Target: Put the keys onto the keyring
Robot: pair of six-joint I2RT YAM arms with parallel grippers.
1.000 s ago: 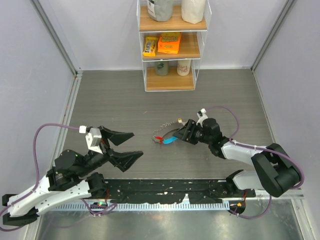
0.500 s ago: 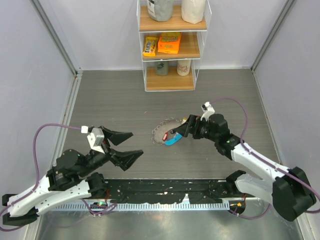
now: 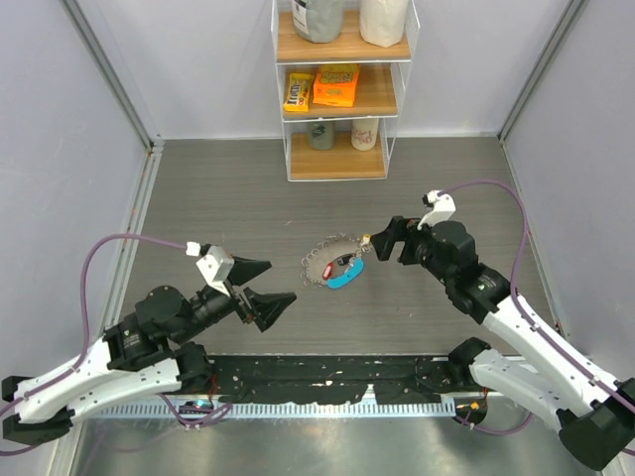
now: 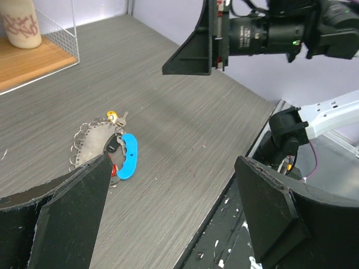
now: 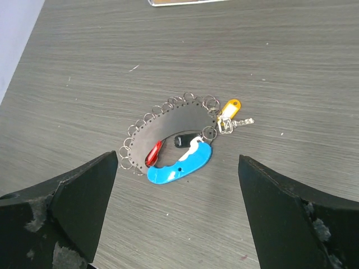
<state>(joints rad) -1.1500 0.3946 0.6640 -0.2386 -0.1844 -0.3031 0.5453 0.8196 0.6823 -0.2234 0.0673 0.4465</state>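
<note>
Both pincers are spread wide and empty. My right gripper (image 3: 394,240) hangs just right of the keyring (image 5: 168,126), and my left gripper (image 3: 281,281) sits toward the near-left corner. The keyring lies mid-bench, with the red key (image 5: 152,152) by its blue tag (image 5: 179,162) and the yellow key (image 5: 230,106) at its right end. I judge grasping is over for now: my right gripper has let go and is drawing up and away from the keyring.

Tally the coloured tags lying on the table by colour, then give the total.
Yellow plastic key tag: 1
Red plastic key tag: 1
Small black key tag: 1
Blue crescent-shaped plastic tag: 1
Total: 4
</note>
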